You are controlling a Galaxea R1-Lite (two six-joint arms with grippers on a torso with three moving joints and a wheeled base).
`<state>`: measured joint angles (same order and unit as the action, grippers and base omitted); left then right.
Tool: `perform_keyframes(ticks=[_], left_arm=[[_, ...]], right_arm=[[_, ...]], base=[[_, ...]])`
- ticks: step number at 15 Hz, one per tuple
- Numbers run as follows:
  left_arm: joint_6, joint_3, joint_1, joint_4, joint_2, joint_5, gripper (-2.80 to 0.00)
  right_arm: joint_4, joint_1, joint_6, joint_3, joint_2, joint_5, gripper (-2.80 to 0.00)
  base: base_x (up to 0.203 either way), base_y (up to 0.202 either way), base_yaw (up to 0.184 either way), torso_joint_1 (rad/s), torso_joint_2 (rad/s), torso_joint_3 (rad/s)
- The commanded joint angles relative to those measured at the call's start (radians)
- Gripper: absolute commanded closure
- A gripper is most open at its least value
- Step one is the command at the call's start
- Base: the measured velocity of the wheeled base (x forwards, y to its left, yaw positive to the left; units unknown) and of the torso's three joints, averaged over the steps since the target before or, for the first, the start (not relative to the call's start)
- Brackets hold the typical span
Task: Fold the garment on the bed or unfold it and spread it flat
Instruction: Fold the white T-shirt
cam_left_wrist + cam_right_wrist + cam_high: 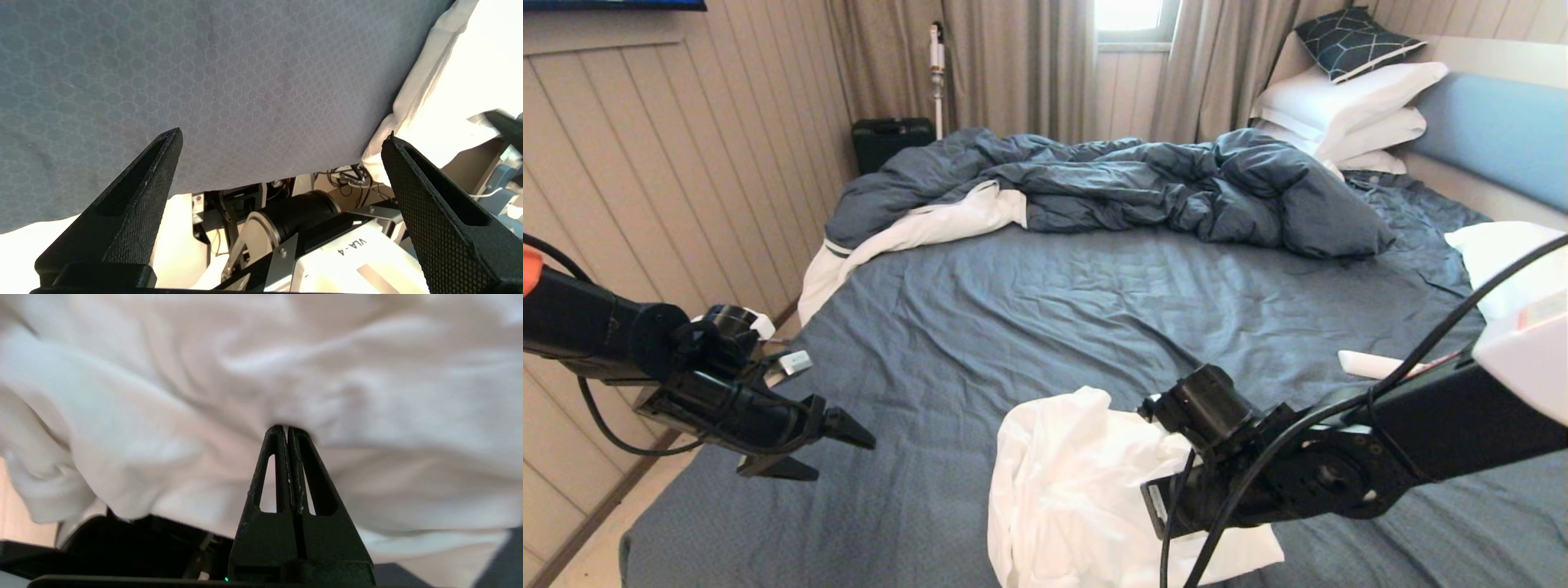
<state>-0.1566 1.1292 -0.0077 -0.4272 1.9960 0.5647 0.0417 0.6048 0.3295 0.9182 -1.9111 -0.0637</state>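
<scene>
Daylight from the window (1129,15) glares; the room is evenly bright; the shirt (204,375) looks soft, unfocused.

Looks like a bedroom: big bed (1029,310) with a rumpled duvet (1127,184), stacked pillows (1347,106), padded headboard (1494,135), curtains (1013,65) over a small window (1131,16), panelled walls (670,180).

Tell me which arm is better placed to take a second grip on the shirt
Left. The right gripper is already shut on the T-shirt, while the left gripper hangs open and empty over the bed beside it.
</scene>
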Motion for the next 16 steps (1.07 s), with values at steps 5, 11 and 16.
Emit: perform_keyframes(ticks=[5, 11, 16], left_arm=[[-0.028, 0.046, -0.028, -0.01, -0.07, 0.046, -2.8], [-0.037, 0.329, -0.277, -0.279, -0.059, 0.04, -2.8], [-0.005, 0.76, -0.502, -0.628, 0.139, -0.024, -2.8]], right_arm=[[0.024, -0.065, -0.006, 0.132, 0.03, 0.003, 0.0], [0.123, -0.054, -0.01, 0.281, -0.072, 0.009, 0.0], [0.248, -0.085, -0.012, 0.355, -0.133, 0.012, 0.0]], base=[[0.0, 0.0, 0.0, 0.0, 0.0, 0.0], [0.0, 0.0, 0.0, 0.0, 0.0, 0.0], [0.0, 0.0, 0.0, 0.0, 0.0, 0.0]])
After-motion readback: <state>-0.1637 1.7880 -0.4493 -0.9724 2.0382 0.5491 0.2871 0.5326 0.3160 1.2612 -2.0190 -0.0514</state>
